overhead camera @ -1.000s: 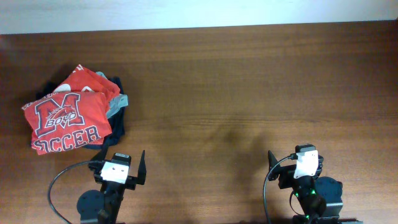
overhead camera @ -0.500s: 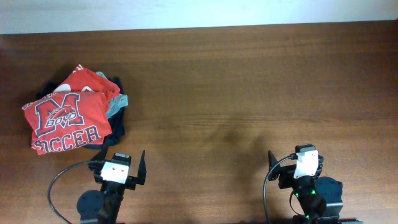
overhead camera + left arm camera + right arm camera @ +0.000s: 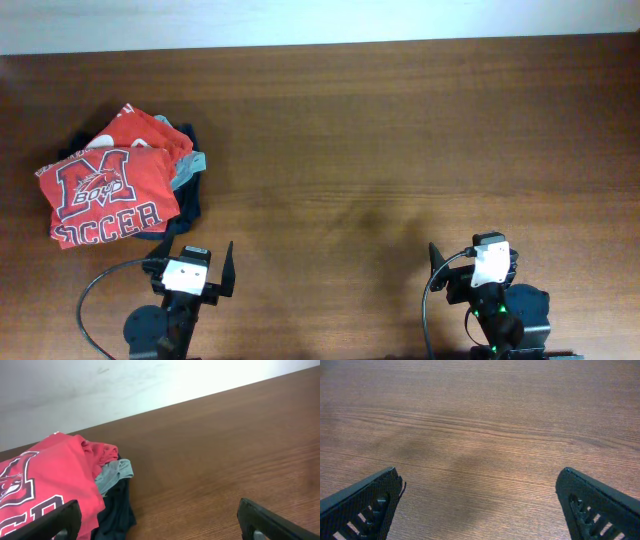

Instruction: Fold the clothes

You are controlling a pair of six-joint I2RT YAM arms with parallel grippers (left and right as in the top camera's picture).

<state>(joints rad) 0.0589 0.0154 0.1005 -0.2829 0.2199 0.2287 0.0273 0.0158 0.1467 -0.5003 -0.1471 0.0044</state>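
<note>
Wide apart and holding nothing: the jaws of the left gripper [image 3: 159, 519], its two dark fingers [image 3: 57, 522] at the bottom corners of the left wrist view, the edge of the clothes pile and bare wood between them. Likewise spread to the full and empty at the right gripper [image 3: 480, 502], with nothing but plain tabletop in its frame. From overhead, both set low at the near edge of the brown wooden table [image 3: 400, 130], the left one near the pile of clothes and the right one well apart from it, likely for the sake of keeping clear of the cloth. Just beyond the left gripper, at the table's left side, the orange-red T-shirt [image 3: 105, 195], touched by neither gripper, lying as a compact rectangle with its navy-and-white "M" logo and the word "SOCCER" facing up. Seemingly folded already and laid on top of a small stack, perhaps as the latest finished piece. Underneath and behind it, another red shirt [image 3: 140, 130], a bit of grey garment [image 3: 190, 166] poking out at the right, and a navy garment [image 3: 188, 205] lowest of all, touching the wood.
</note>
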